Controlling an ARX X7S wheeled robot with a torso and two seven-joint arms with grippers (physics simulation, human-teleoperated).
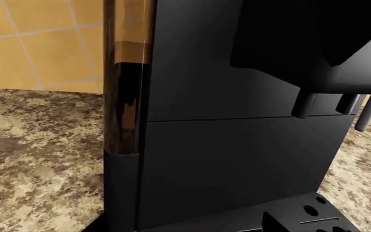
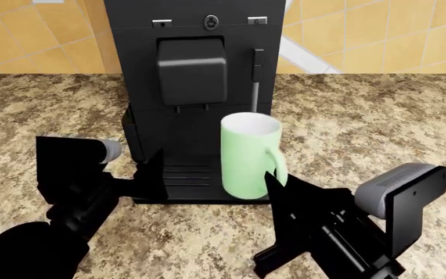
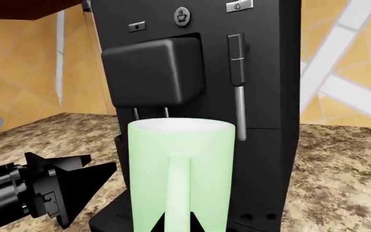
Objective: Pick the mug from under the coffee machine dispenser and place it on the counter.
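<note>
The pale green mug (image 2: 246,157) stands upright at the front right of the black machine's drip tray (image 2: 184,174), just right of and below the coffee machine dispenser (image 2: 192,70). Its handle faces my right gripper (image 2: 276,183). In the right wrist view the two fingertips press against either side of the handle, low on the mug (image 3: 182,159), so the right gripper (image 3: 178,220) is shut on it. I cannot tell whether the mug's base touches the tray. My left gripper (image 2: 149,174) stands open by the machine's left front corner, holding nothing. The speckled counter (image 2: 362,128) spreads all around.
A thin steam wand (image 3: 239,111) hangs on the machine's front, just right of the dispenser (image 3: 153,72) and behind the mug. The left wrist view shows the nozzles (image 1: 305,104) and a glossy brown strip (image 1: 127,72) on the machine's corner. A tan tiled wall (image 2: 362,35) backs the counter.
</note>
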